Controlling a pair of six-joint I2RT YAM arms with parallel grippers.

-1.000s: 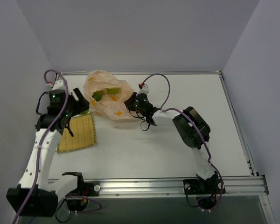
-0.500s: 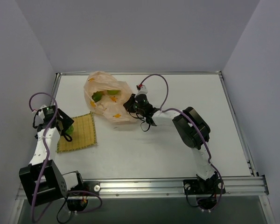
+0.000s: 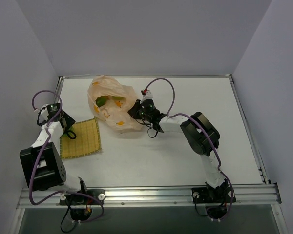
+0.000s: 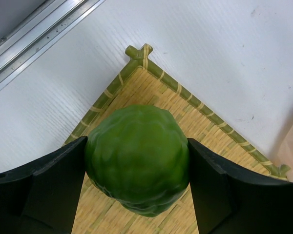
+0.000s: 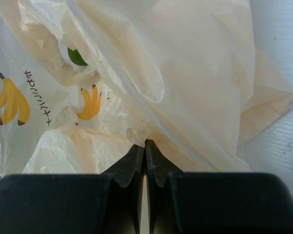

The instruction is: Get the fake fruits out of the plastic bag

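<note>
My left gripper (image 4: 136,151) is shut on a bumpy dark green fake fruit (image 4: 136,165) and holds it over the back-left corner of the yellow woven mat (image 4: 151,95). In the top view this gripper (image 3: 69,132) is at the mat's left edge (image 3: 85,139). The pale peach plastic bag (image 3: 110,105) lies at the back left, with two green fruits (image 3: 101,101) showing in its open mouth. My right gripper (image 3: 135,111) is shut, pinching a fold of the bag's film (image 5: 145,141). A green fruit (image 5: 77,57) shows through the bag (image 5: 185,73).
The table's left metal rail (image 4: 34,36) runs close behind the mat's corner. Grey walls stand on three sides. The right arm's elbow (image 3: 200,131) lies on the table to the right of the bag.
My left arm has moved leftward, toward the front and down, carrying the green fruit over the mat's left edge. My right gripper stays shut on the bag, which shifted slightly.
</note>
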